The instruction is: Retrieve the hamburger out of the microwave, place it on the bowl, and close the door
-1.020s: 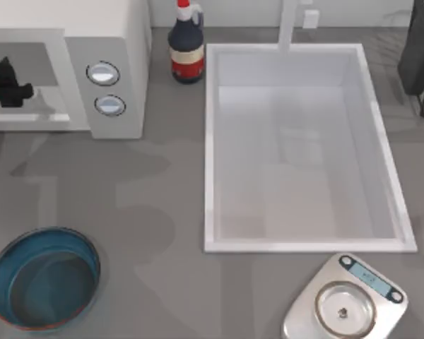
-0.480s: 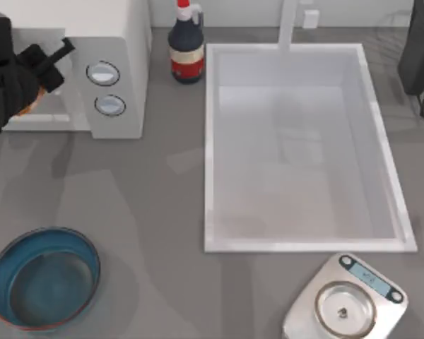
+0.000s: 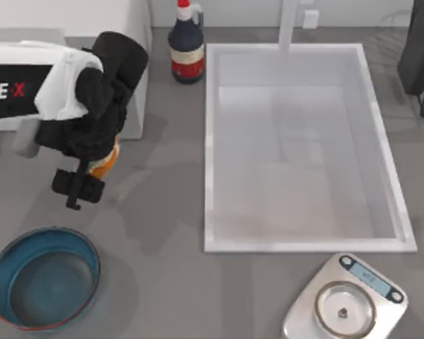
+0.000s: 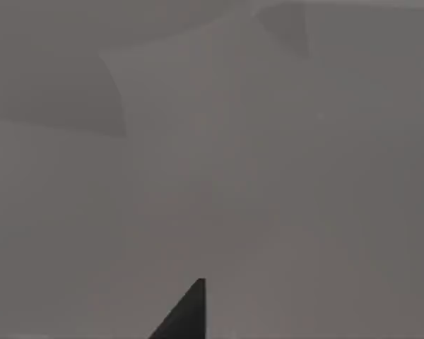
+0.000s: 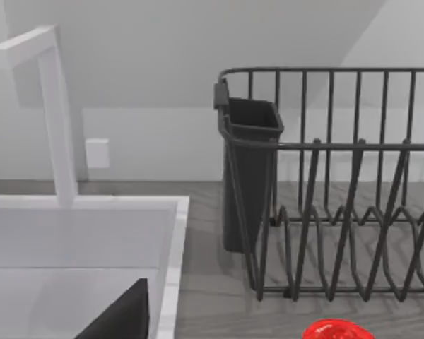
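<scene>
- In the top view, the left arm is seen reaching in from the left edge, at the upper left of the frame, in front of the microwave [image 3: 138, 28].
- The left gripper [image 3: 81, 185] is held over the grey counter [image 3: 162, 282], left of centre, with its fingers pointing toward the lower edge of the frame.
- The hamburger [image 3: 102, 161] is glimpsed as an orange patch tucked under the black wrist; it appears to be clenched by the left gripper, though the fingertips themselves are largely hidden.
- The bowl [image 3: 44, 277] is found at the lower left corner, on the counter, below the gripper in the frame and apart from it.
- A dark sauce bottle [image 3: 186, 44] is set upright between the microwave and the white sink [image 3: 304, 240].
- A silver kitchen scale [image 3: 346, 302] is placed at the lower right.
- In the right wrist view, a black dish rack [image 5: 332, 183] and a white faucet [image 5: 56, 113] are shown.
</scene>
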You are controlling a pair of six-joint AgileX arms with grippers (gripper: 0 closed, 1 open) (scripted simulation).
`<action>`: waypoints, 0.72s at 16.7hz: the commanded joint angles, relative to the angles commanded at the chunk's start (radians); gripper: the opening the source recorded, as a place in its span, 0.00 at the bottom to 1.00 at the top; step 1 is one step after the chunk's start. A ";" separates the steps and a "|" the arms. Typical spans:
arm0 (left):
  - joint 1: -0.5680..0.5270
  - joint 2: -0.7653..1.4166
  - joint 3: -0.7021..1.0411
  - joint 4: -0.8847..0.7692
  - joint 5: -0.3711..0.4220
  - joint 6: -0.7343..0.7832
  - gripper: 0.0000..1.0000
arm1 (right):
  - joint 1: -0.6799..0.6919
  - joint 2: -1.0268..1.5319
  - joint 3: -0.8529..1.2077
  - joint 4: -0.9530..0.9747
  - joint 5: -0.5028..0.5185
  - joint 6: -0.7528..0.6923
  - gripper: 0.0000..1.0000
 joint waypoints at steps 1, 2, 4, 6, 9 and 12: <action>-0.038 0.013 0.016 -0.108 -0.037 -0.134 0.00 | 0.000 0.000 0.000 0.000 0.000 0.000 1.00; -0.075 0.028 0.027 -0.212 -0.074 -0.261 0.00 | 0.000 0.000 0.000 0.000 0.000 0.000 1.00; -0.145 0.066 0.037 -0.407 -0.143 -0.496 0.00 | 0.000 0.000 0.000 0.000 0.000 0.000 1.00; -0.209 0.111 0.034 -0.581 -0.207 -0.695 0.00 | 0.000 0.000 0.000 0.000 0.000 0.000 1.00; -0.288 0.184 0.015 -0.787 -0.287 -0.915 0.00 | 0.000 0.000 0.000 0.000 0.000 0.000 1.00; -0.338 0.243 -0.006 -0.908 -0.339 -1.039 0.00 | 0.000 0.000 0.000 0.000 0.000 0.000 1.00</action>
